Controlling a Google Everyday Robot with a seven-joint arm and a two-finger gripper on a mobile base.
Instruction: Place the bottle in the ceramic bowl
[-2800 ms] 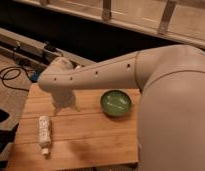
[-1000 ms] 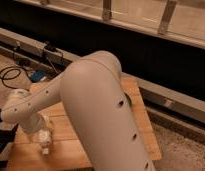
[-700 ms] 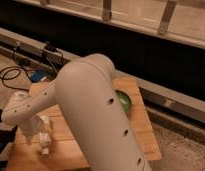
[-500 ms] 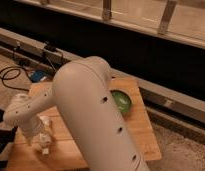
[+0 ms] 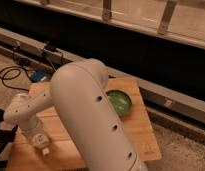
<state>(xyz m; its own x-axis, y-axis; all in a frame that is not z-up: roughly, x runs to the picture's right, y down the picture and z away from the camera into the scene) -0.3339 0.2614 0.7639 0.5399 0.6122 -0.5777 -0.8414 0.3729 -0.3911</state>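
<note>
Tool (image 5: 36, 134) has dropped over the bottle (image 5: 42, 145) near the counter's (image 5: 142, 131) front-left corner; can't tell its grip. Arm has shifted, uncovering the bowl (image 5: 119, 101) near the back-right corner. Bottle looks not yet lifted.

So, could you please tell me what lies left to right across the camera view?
The gripper, low at the left over the bottle → the robot arm → the ceramic bowl.
</note>
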